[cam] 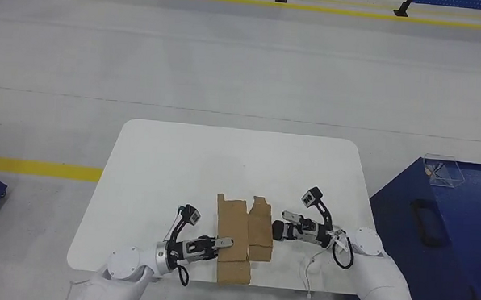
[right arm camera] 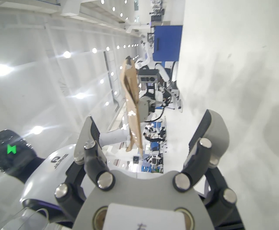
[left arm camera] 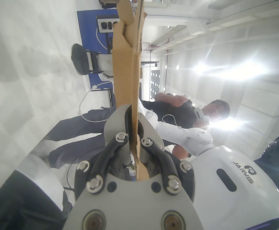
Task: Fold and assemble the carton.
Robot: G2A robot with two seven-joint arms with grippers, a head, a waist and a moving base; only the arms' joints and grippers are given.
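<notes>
A flat brown carton (cam: 243, 235) is held up unfolded above the front part of the white table (cam: 224, 157). My left gripper (cam: 227, 244) is shut on the carton's left side; in the left wrist view the cardboard sheet (left arm camera: 126, 76) runs edge-on between its fingers (left arm camera: 115, 126). My right gripper (cam: 277, 229) stands open just right of the carton, apart from it. In the right wrist view the carton (right arm camera: 131, 104) shows ahead between the spread fingers (right arm camera: 91, 132).
A blue cabinet (cam: 439, 231) stands right of the table with a clear plastic tray (cam: 443, 168) on its top. A white cable (cam: 312, 270) hangs by the right arm at the table's front edge. The table's back half is bare.
</notes>
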